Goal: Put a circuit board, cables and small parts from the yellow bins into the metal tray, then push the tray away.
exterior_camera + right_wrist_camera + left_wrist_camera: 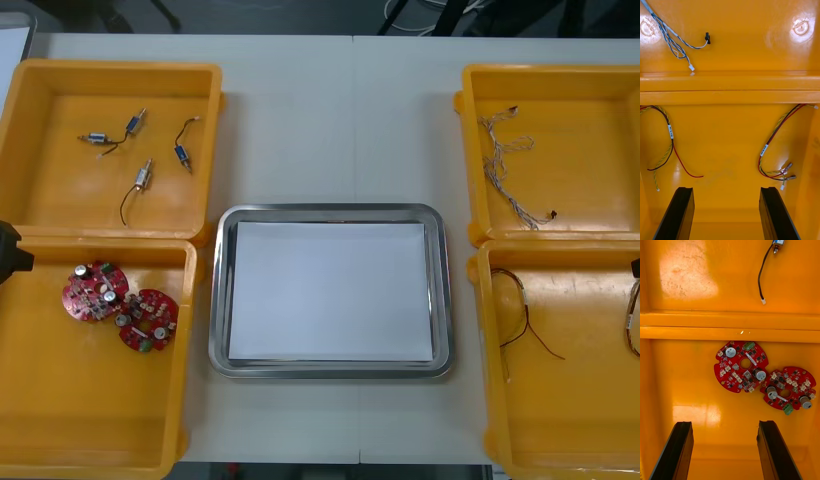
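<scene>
Two round red circuit boards [95,291] [148,320] lie side by side in the near left yellow bin [60,420]. My left gripper [724,425] hovers open over that bin, short of the boards [741,365] [788,389], with nothing between its fingers. Over the near right bin [590,420] my right gripper [725,191] is open too. One red and yellow cable [670,146] lies beyond one finger and another [771,146] beyond the other. The metal tray [330,211], white inside, sits in the middle of the table and holds nothing.
The far left bin [60,85] holds several small metal parts [140,180] with black leads. A twisted blue and white cable [505,165] lies in the far right bin [590,90]. Bin walls stand between near and far bins on each side.
</scene>
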`<state>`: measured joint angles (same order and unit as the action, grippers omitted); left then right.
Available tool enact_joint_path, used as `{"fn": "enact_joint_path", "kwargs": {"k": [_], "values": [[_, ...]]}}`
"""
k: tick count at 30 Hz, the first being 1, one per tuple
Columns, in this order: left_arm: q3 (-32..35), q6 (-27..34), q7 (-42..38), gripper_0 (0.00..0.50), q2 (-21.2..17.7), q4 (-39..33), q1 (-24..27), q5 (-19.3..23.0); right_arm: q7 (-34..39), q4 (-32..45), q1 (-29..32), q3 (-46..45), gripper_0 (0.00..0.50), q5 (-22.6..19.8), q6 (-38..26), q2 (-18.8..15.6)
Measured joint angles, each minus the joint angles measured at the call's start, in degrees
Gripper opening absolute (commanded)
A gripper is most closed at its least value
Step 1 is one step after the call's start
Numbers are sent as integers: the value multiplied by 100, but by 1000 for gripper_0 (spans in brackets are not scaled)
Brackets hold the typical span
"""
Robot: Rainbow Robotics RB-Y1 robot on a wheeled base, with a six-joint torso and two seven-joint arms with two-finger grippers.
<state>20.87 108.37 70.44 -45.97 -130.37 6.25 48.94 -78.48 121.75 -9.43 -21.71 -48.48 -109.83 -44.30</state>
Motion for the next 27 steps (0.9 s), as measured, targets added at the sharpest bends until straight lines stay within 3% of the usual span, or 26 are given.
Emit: {"fn": "enact_joint_path", "kwargs": {"k": [27], "values": [[0, 0, 0, 500, 0, 0, 0, 0, 0, 0, 0, 0, 500, 0, 0, 0]]}}
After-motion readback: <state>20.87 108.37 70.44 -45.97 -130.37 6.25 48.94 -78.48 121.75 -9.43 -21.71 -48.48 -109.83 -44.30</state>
